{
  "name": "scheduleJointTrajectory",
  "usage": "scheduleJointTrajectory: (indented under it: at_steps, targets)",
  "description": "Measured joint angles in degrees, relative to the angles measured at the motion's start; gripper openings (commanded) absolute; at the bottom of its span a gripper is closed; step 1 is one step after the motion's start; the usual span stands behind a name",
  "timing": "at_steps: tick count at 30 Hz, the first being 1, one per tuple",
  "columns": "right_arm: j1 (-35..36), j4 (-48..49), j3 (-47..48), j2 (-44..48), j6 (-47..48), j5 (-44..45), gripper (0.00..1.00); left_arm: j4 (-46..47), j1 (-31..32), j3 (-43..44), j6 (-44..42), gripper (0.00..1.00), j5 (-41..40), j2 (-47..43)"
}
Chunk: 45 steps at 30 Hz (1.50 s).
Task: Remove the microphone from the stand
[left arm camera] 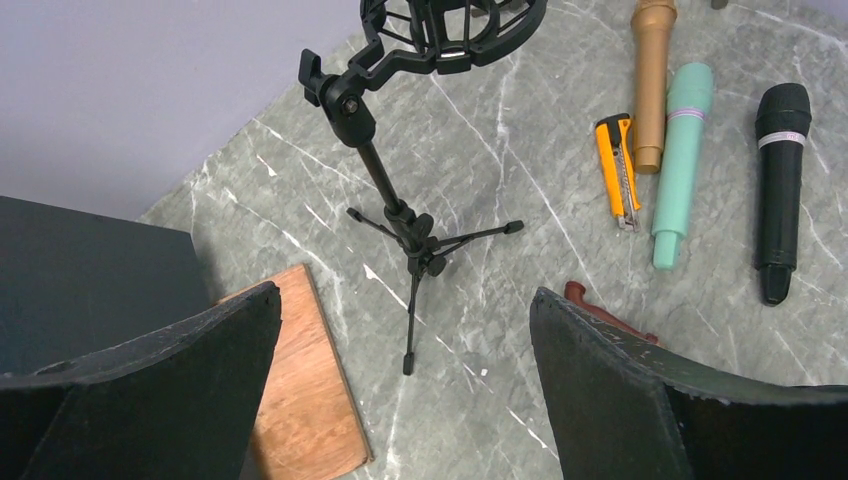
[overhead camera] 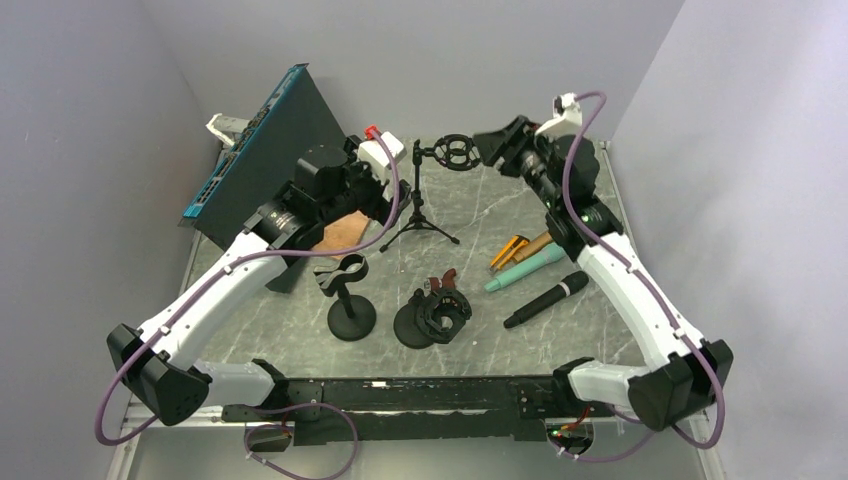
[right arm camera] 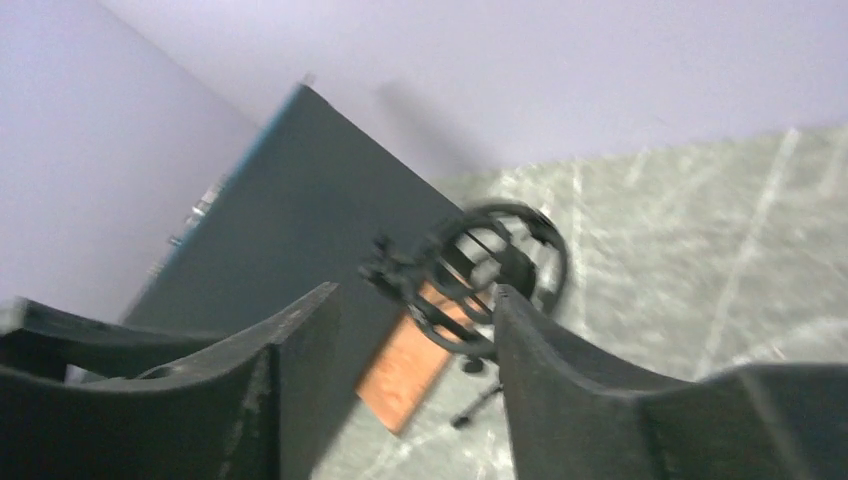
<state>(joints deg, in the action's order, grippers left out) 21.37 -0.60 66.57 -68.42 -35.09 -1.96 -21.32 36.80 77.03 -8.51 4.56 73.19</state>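
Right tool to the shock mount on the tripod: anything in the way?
Nothing visible. In the right wrist view the shock mount sits straight ahead of the closing right tool, with only clear air between them. Its ring looks empty.

Black microphone (overhead camera: 545,300) lies flat, well apart from upright tripod stand (overhead camera: 417,196).

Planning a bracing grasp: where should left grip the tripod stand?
Grip the tripod stand on its bare pole, between tilt knuckle and leg hub: thin and straight there, while splayed legs below and shock mount above would likely foul the fingers. Come from the left, where the open left gripper faces it.
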Motion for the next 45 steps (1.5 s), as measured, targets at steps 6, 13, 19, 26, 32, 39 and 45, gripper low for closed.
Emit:
scheduleJointTrajectory:
  at_steps: [6, 13, 19, 26, 32, 39, 45]
  targets:
    - [3.58, -1.09, 16.98, -10.54, 3.63, 0.17, 0.38, 1.27, 0.57, -1.97, -0.02, 0.97, -1.7, -1.77]
    - [10.16, -6.69, 31.58, -25.05, 7.96, 5.27, 0.38, 2.62, 0.98, -3.26, -0.83, 0.97, -4.81, -3.45]
    - [13.64, -10.54, 34.32, -32.26, 11.43, 9.68, 0.38, 3.13, 1.22, -3.58, -1.6, 0.97, -6.95, -3.91]
    - [14.29, -11.72, 34.23, -35.95, 13.49, 13.25, 0.38, 3.48, 1.29, -3.58, -1.92, 0.97, -7.52, -4.11]
    - [14.43, -10.64, 34.95, -37.22, 13.75, 13.49, 0.38, 3.54, 1.38, -3.65, -1.84, 0.97, -7.48, -4.11]
    - [14.53, -8.13, 34.12, -37.79, 13.9, 13.4, 0.39, 4.09, 1.62, -3.65, -1.29, 0.97, -7.5, -4.5]
    - [14.99, 1.27, 27.71, -36.13, 13.92, 13.64, 0.39, 2.29, 1.73, -3.45, 1.09, 0.98, -7.17, -6.69]
